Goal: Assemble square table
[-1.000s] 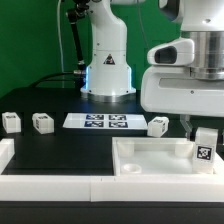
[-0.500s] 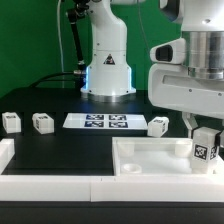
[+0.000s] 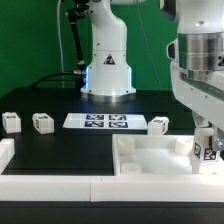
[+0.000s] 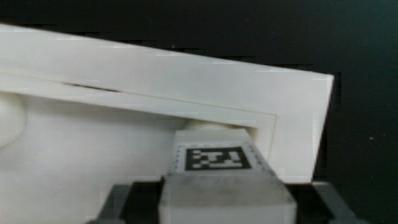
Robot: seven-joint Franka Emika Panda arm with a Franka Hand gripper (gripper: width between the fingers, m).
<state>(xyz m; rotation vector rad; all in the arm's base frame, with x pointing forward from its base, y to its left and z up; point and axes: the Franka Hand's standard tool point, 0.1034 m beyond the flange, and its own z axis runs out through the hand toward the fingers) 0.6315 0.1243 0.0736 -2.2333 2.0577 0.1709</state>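
The leg (image 3: 207, 150) is pinched in the claw (image 3: 205, 133), a finger pressed on each of two opp. side faces, so it is kept plumb and turns with the claw while being screwed in. It stands straight below the claw, in a corner mount of the slab (image 3: 150, 158). The slab is laid hollow face up on the table (image 3: 60, 142), presumably so the leg mounts are exposed. In the wrist view the leg (image 4: 217, 160) is seen just inside the rim corner of the slab (image 4: 160, 90); contact is made. Leg's long axis is judged vertical, in line w/ the claw (image 4: 217, 205) fingers. Its lower end is pointed into the corner, tagged face turned twd the exterior camera. Nearest spare leg (image 3: 158, 125), mid spare leg (image 3: 42, 122) and farthest spare leg (image 3: 10, 122) are left on the table, all off to the exterior view's left of the claw, w/ the marker board (image 3: 96, 121) between nearest and mid.
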